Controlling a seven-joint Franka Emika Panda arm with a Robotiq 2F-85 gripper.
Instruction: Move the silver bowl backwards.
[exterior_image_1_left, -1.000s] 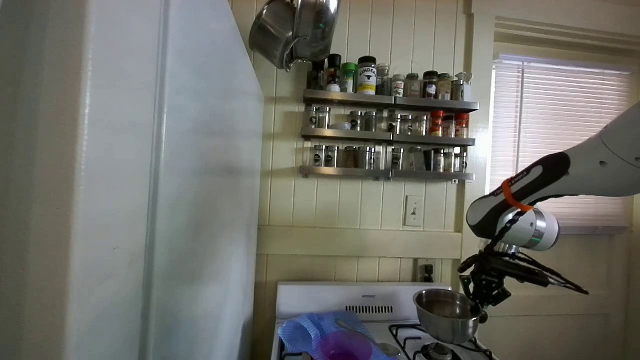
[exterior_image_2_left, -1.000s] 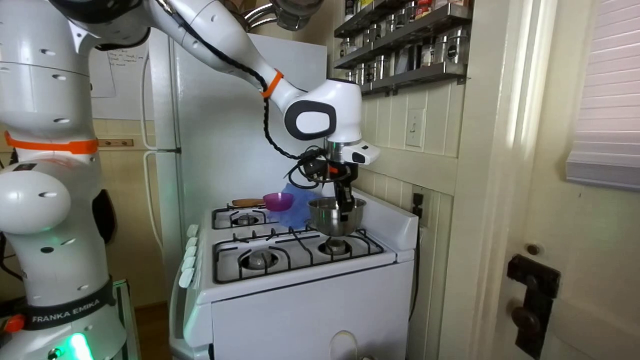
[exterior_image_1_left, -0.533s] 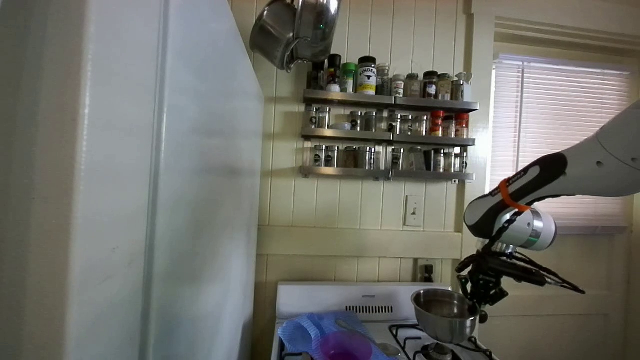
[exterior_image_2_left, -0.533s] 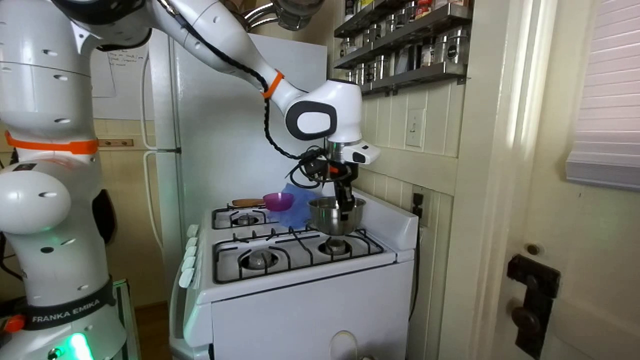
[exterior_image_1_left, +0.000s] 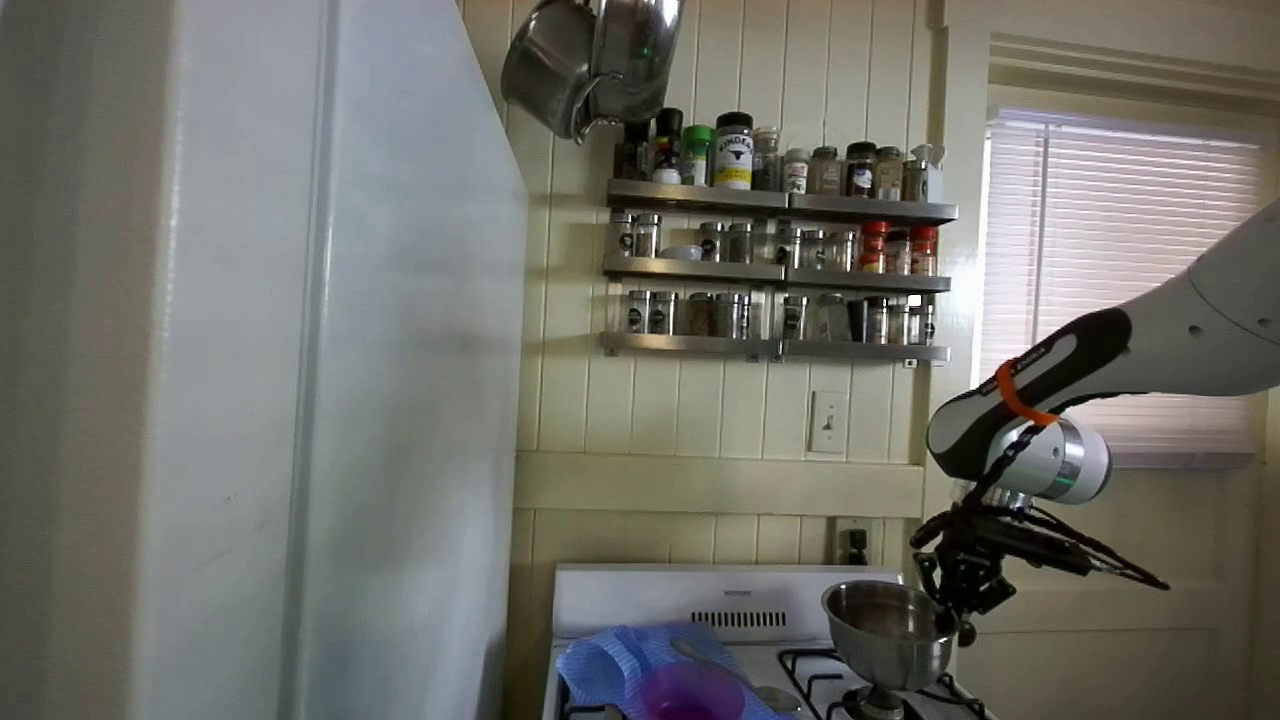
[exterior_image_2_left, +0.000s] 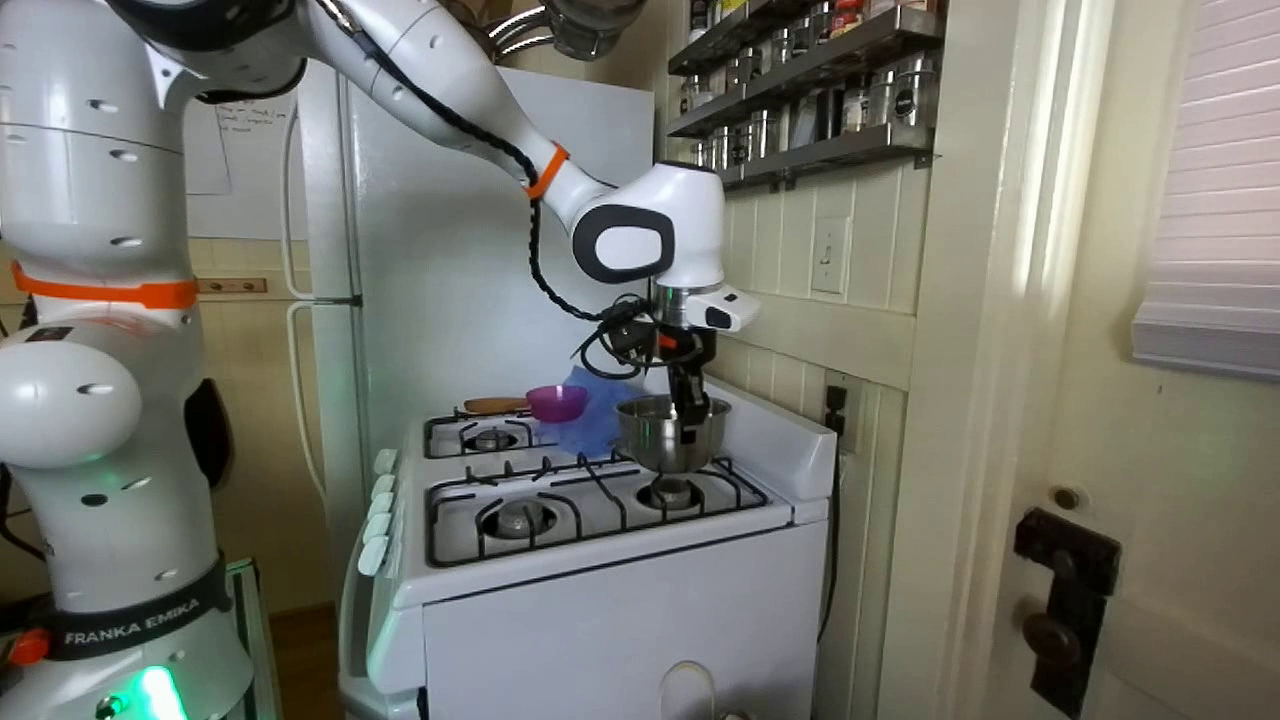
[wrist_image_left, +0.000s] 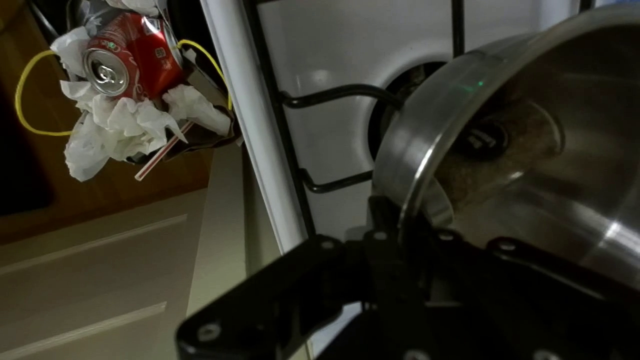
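Cream board-panelled wall (exterior_image_1_left: 690, 410): vertically grooved; I note one flat cream horizontal rail (exterior_image_1_left: 720, 485) across it.
Brushed-metal wall shelves (exterior_image_1_left: 695, 268): I count three tiers.
Tall white refrigerator (exterior_image_2_left: 450, 280): glossy, flat-sided.
Cream panelled door (exterior_image_2_left: 1190, 470): fitted with a dark lock plate (exterior_image_2_left: 1082, 600).
Pale slatted blind (exterior_image_1_left: 1120, 250): lowered; I see light glowing through it.
Orange-brown floor (wrist_image_left: 110, 192): I see part of it in the wrist view.
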